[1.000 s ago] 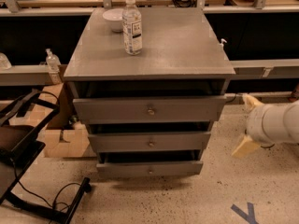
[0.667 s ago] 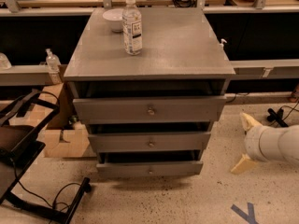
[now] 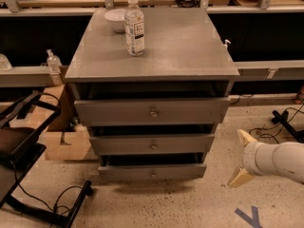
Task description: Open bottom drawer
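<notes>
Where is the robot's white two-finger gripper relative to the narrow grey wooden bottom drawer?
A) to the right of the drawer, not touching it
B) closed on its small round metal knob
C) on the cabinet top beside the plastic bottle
A: the gripper is low at the right of the bottom drawer, clearly apart from it, with its fingers open.

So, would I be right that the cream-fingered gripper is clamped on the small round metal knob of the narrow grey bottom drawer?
Not quite: the camera view shows the cream-fingered gripper open, low on the right, clear of the narrow grey bottom drawer and its small round metal knob.
</notes>
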`<state>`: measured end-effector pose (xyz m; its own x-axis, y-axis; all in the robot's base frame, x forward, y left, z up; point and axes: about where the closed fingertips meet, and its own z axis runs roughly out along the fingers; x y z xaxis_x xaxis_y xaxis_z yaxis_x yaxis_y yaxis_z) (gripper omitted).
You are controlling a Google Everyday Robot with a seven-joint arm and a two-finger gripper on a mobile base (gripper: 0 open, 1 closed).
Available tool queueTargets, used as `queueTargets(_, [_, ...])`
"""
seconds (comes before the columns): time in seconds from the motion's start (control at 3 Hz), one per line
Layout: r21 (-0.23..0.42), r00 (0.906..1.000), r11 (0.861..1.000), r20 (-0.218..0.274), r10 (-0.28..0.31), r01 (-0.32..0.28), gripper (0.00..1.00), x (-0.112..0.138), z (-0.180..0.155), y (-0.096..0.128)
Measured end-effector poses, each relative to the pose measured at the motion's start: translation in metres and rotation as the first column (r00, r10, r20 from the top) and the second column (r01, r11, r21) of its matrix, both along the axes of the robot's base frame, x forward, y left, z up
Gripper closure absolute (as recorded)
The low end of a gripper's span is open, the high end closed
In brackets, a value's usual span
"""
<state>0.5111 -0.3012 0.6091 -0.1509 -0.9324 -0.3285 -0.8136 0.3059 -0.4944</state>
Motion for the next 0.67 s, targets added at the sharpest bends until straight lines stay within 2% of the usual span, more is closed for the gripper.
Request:
queueTargets(0.33, [-0.029,0.9996,1.0,-0.027,0.012,-0.013,0.0,-0.002,-0.02,0.012])
queueTargets(0.67, [-0.076,0.9975,0.996,-0.062,0.034,-0.039,0.0,-0.002,-0.065,0.025])
